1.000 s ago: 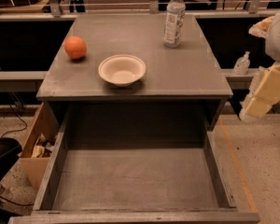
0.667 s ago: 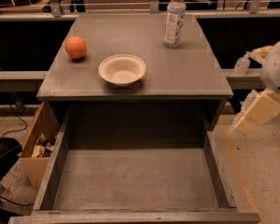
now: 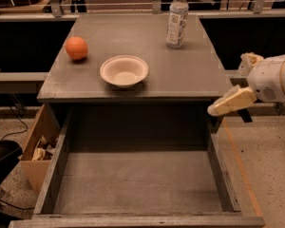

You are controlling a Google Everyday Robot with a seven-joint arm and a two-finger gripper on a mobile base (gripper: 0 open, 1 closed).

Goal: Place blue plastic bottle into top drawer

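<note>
Off the grey table's (image 3: pixel 190 75) right edge, the cream gripper (image 3: pixel 215 109) (closure indiscernible) is best set mid-label on the likely light, slick clear blue plastic bottle (image 3: pixel 176 20).

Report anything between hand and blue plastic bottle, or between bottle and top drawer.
Nothing visible. The hand hangs by the table's right front corner; only its bare top lies before the blue plastic bottle. The top drawer is open; the bowl sits left of that path.

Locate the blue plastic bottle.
The blue plastic bottle stands upright at the far right of the grey table, beyond the bowl; the gripper hovers off its right front corner.
</note>
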